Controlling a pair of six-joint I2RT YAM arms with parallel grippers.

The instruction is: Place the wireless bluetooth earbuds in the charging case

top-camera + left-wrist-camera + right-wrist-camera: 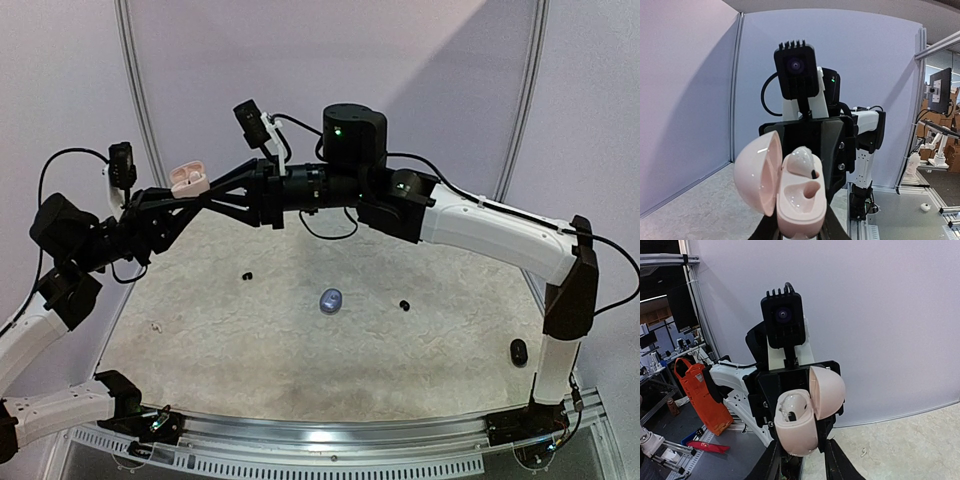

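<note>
currently your left jaws are clamped on the open pink case (795,205), held high over the bench (250,350), with one pale bud (802,161) standing in a slot. your right jaws crowd the case's body, but whether they grip it can't be told. if you let go while it's tilted, the bud may tumble out. no writing is readable.

The left arm (60,250) and right arm (480,225) are bridging 11 o'clock, blocking it. On the table (250,365) only black buds (247,275) (404,305), a central grey piece (330,300) and a 4-o'clock black piece (518,352) are obstructing.
</note>
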